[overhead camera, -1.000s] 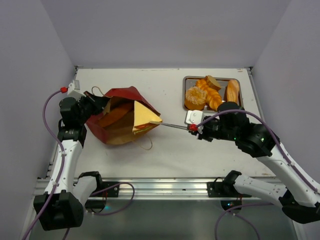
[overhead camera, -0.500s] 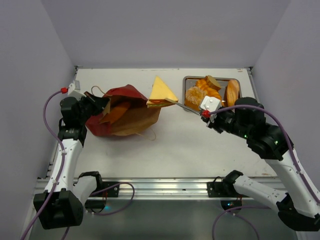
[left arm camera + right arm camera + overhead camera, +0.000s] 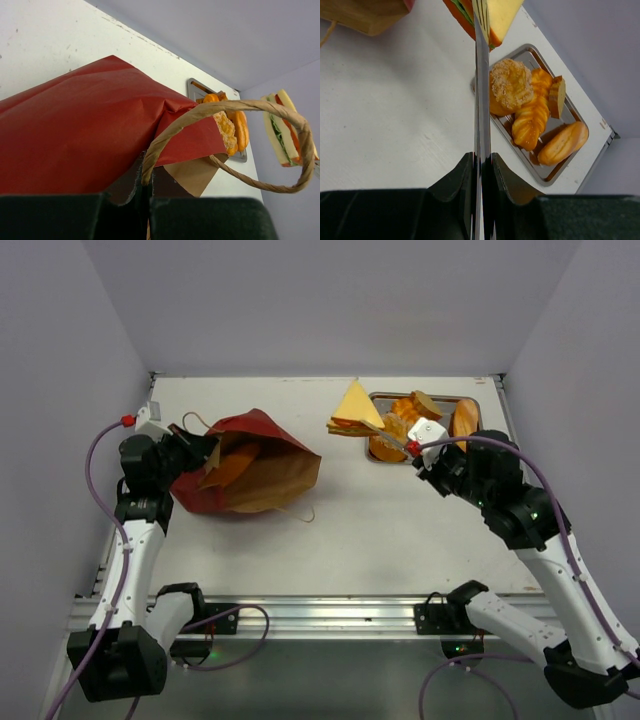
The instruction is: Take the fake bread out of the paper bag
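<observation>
Sandwich has travelled: a second ago it was at the paper bag's mouth, half a second ago mid-air between bag and tray, now it is up by the tray's left end, overlapping that rim in the top view. My right arm swung back and right with it. Right claw is pressed together on a pair of metal tongs, and the sandwich is gripped between their jaws, clear of the table. In the right wrist view the tongs run straight up between my fingers, with the sandwich at the top edge. Left claw hasn't shifted; it pinches the bag's rim where a handle loop comes out. Bag lies on its side at the left of the table, mouth away from my left arm, red outside up. One orange-brown piece shows inside the mouth; can't tell what it is. Several breads lie on the tray.
</observation>
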